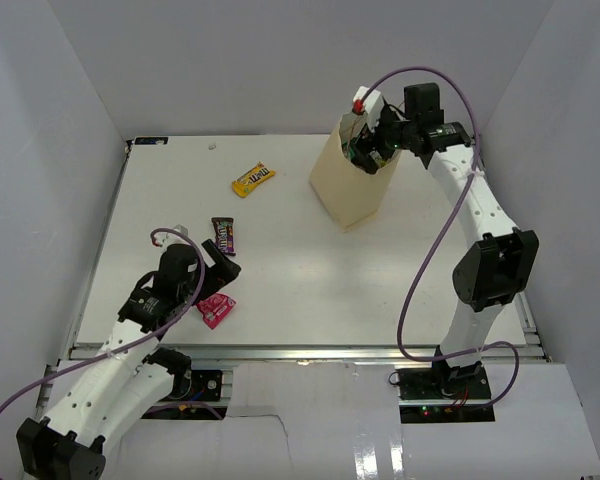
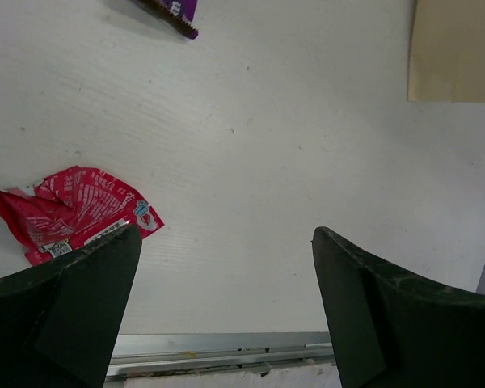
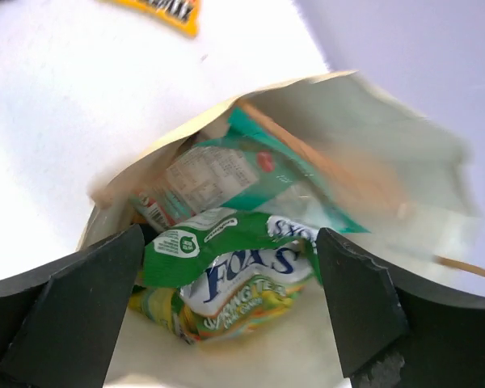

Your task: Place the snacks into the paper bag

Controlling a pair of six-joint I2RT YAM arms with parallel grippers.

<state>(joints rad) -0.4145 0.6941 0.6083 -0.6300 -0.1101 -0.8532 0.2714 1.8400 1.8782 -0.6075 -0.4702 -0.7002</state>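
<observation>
The paper bag [image 1: 352, 185] stands upright at the back right. My right gripper [image 1: 366, 150] is over its mouth, open [image 3: 230, 234]. Below its jaws, inside the bag [image 3: 388, 137], lie a green packet [image 3: 234, 271] and a teal-white pouch [image 3: 218, 174]. My left gripper [image 1: 218, 272] is open and empty [image 2: 226, 234] low over the table at the front left. A crumpled red wrapper [image 1: 217, 309] lies just beside its left finger [image 2: 73, 210]. A brown-purple pack [image 1: 224, 236] and a yellow pack [image 1: 252, 179] lie flat on the table.
The table's metal front edge [image 2: 226, 347] is close below my left gripper. White walls enclose the left, back and right. The bag's lower corner [image 2: 457, 48] shows in the left wrist view, and the yellow pack [image 3: 158, 10] in the right wrist view.
</observation>
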